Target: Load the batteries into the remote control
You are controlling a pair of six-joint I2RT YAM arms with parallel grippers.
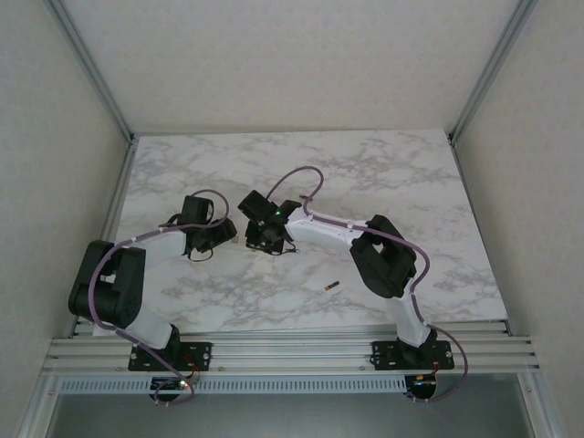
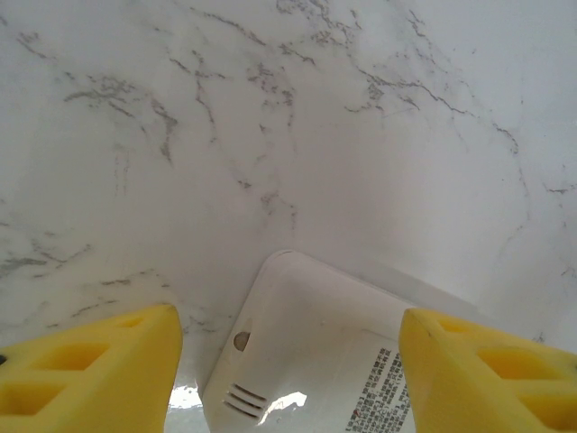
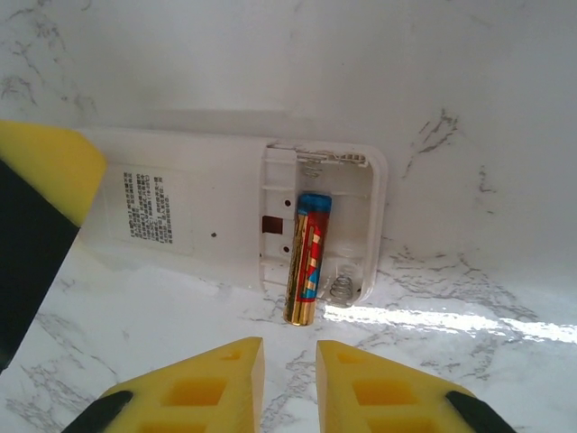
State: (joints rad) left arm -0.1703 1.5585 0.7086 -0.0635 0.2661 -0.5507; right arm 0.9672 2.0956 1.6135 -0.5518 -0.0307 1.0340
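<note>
Top external view: the left gripper (image 1: 216,239) and right gripper (image 1: 265,235) meet near the middle of the table (image 1: 383,173), towards its left edge. A loose battery (image 1: 330,287) lies apart from them, close to the near edge. Left wrist view: the left gripper's fingers (image 2: 90,370) stand wide apart on either side of the remote control (image 2: 306,352), which lies back-up. Whether they press on it cannot be determined. A printed label (image 2: 383,388) is partly in frame; its characters are too small to read. Right wrist view: the right gripper's fingers (image 3: 189,388) are nearly together, with a narrow gap that holds nothing. The battery bay (image 3: 361,225) is uncovered. An inserted battery (image 3: 306,257), gold, red and blue, lies in the slot nearer the label, its near end projecting over the bay rim. The adjacent slot shows a bare spring (image 3: 341,287). The writing on the battery wrap and the label block is not legible. Step in hand, by judgement: seating the first cell. The next move calls for pressing the projecting end down and in against its contact, then fetching the loose battery for the vacant slot.
</note>
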